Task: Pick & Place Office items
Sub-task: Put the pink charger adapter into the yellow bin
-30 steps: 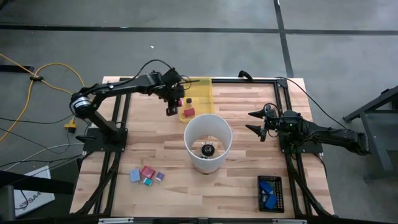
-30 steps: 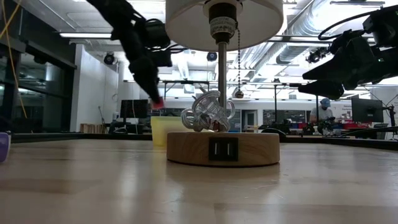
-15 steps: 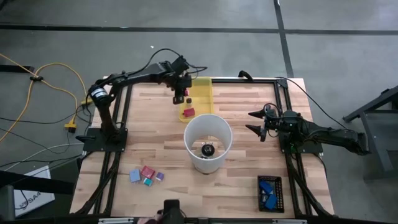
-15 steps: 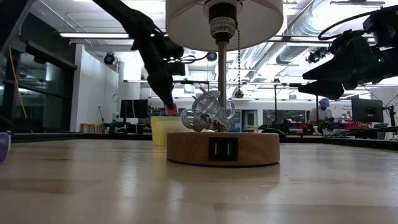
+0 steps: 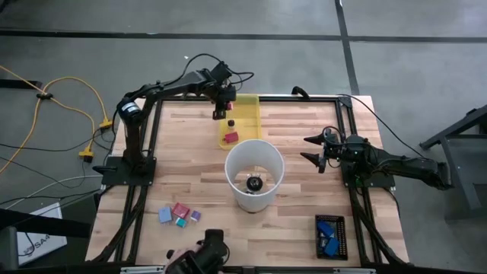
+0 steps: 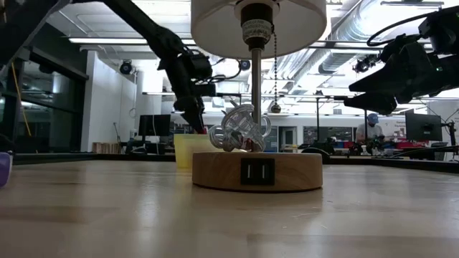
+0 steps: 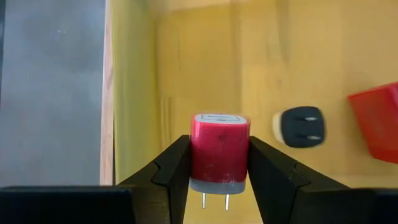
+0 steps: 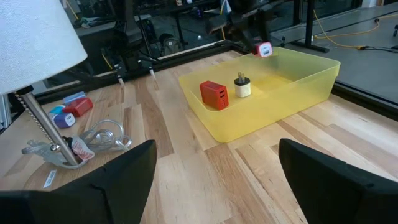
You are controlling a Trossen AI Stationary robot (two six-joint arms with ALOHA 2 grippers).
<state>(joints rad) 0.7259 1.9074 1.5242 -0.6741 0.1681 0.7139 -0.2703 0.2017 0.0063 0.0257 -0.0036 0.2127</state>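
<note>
A small pink-red plug charger (image 7: 219, 149) hangs over the far left corner of the yellow tray (image 5: 247, 106), with my left gripper (image 5: 221, 114) shut on it. In the tray lie a red block (image 8: 214, 94) and a small cream-and-black plug (image 8: 242, 87). More small pink, purple and blue pieces (image 5: 179, 215) lie on the table at the near left. Two bright-blue ones (image 5: 329, 234) lie in a black holder at the near right. My right gripper (image 5: 313, 151) waits open at the right, above the table. My left gripper pinches the charger's two opposite sides (image 7: 198, 155) between its two fingers (image 7: 174, 168). The fingers slant down from the table's left side. The charger is lifted clear above the tray, and its two prongs (image 7: 213, 200) point back toward the wrist.
A lamp with a white shade (image 5: 255, 171) and a round wooden base (image 6: 257, 170) stands mid-table, just near of the tray. A person's hand with a dark object (image 5: 204, 257) shows at the table's near edge. Bare wood lies between the lamp and my right gripper.
My left gripper has carried the charger toward the table's far edge and a little to the right, from beside the tray's left wall to over its far left corner. It sank slightly and rolled about its own axis. It stayed shut on the charger.
</note>
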